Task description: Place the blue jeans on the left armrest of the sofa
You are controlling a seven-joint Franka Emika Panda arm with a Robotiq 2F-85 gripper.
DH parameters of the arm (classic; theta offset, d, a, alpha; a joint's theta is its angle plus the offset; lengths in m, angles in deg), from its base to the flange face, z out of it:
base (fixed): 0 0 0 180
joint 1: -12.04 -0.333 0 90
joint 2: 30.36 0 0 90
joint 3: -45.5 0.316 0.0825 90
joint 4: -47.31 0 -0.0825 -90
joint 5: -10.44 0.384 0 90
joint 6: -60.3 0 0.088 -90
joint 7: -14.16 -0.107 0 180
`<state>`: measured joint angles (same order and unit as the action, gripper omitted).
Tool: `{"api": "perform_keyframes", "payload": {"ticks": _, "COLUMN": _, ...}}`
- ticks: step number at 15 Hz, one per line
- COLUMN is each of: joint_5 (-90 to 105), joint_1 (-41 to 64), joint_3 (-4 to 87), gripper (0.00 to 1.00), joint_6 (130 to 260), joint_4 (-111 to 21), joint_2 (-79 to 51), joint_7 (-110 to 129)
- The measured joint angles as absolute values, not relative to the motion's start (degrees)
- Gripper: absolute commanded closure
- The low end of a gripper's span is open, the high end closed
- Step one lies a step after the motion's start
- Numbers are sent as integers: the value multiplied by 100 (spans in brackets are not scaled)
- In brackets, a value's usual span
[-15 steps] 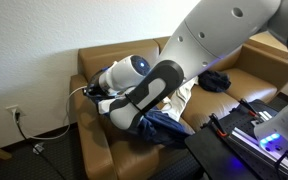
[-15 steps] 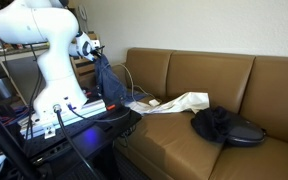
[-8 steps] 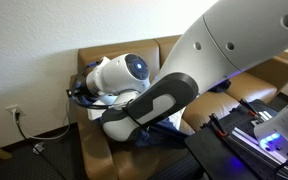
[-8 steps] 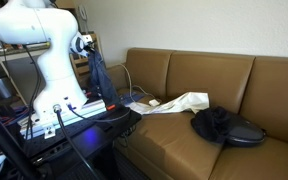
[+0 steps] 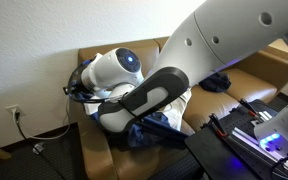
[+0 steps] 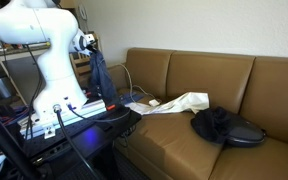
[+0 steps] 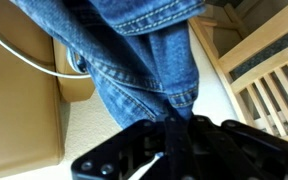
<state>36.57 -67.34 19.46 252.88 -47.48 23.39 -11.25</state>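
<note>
The blue jeans hang from my gripper above the sofa's end armrest. In the wrist view the denim fills the upper middle of the frame and runs down between the black fingers, which are shut on it. In an exterior view my arm hides most of the jeans; a dark blue fold shows below it, over the sofa seat.
A white cloth lies on the brown sofa seat. A dark garment lies further along. A wooden chair stands beside the sofa. Cables trail near the armrest. A black stand sits in front.
My arm has swung a little towards the armrest end of the sofa with the jeans still hanging from it. The cloths on the seat have not moved.
</note>
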Motion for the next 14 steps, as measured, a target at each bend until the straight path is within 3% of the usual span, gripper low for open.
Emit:
{"api": "perform_keyframes", "payload": {"ticks": 3, "joint_5": 3747, "joint_1": -6926, "joint_3": 1852, "gripper": 98, "joint_6": 25946, "joint_4": -5074, "joint_2": 2302, "joint_7": -1299}}
{"api": "perform_keyframes", "payload": {"ticks": 7, "joint_5": 3971, "joint_1": -7864, "joint_3": 982, "gripper": 98, "joint_6": 25926, "joint_4": -5043, "joint_2": 2221, "joint_7": -1792}}
{"api": "perform_keyframes", "payload": {"ticks": 13, "joint_5": 4861, "joint_1": -9781, "joint_3": -1280, "gripper": 98, "joint_6": 25801, "joint_4": -4991, "joint_2": 2491, "joint_7": -2633}}
{"api": "perform_keyframes", "payload": {"ticks": 14, "joint_5": 5079, "joint_1": -10051, "joint_3": -1632, "gripper": 93, "joint_6": 25799, "joint_4": -5021, "joint_2": 2653, "joint_7": -2779}}
